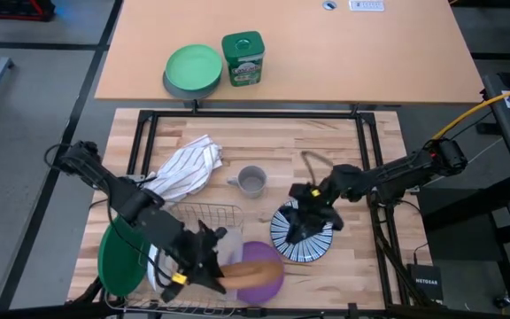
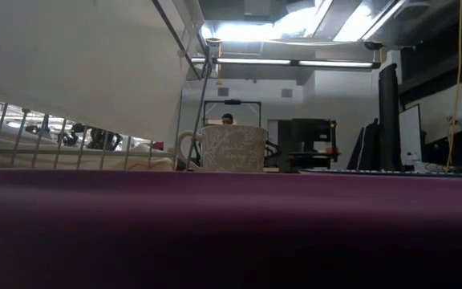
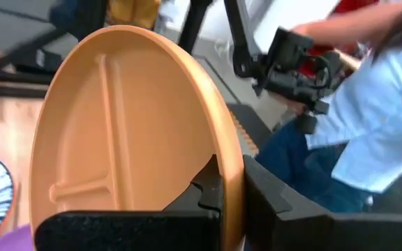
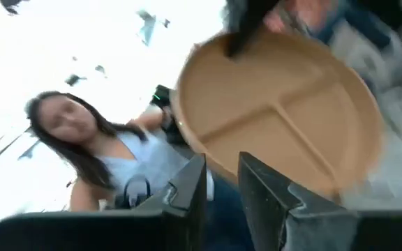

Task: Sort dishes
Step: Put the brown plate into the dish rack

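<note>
The brown plate (image 1: 253,260), a divided dish, is held on edge by the left tool (image 1: 209,262) in the lower middle of the high view, just above the purple plate (image 1: 264,282), which lies flat on the worktop (image 1: 361,221). In the left wrist view the brown plate (image 3: 124,118) is seen clamped at its rim between the two dark fingers (image 3: 211,192), so the left tool is clenched on it. The large dark green plate (image 1: 118,261) stands tilted at the lower left, beside the wire dish rack (image 1: 211,217), with a striped cloth (image 1: 189,168) lying over the rack's upper end. The right tool (image 1: 311,213) is poised over the blue-and-white striped plate (image 1: 301,235) at the lower centre-right; its fingers (image 4: 187,188) stand slightly parted in the right wrist view with nothing seen between them, so it appears released. A small grey mug (image 1: 252,182) sits in the middle of the worktop. A person is visible in both wrist views, beyond the worktop.

The step in hand is judged to be the carrying of the brown plate towards the right tool for a handover. The next move would call for the plate to be taken at its free edge by the right tool and let go by the left. A slip from the rim grip is the likely risk
</note>
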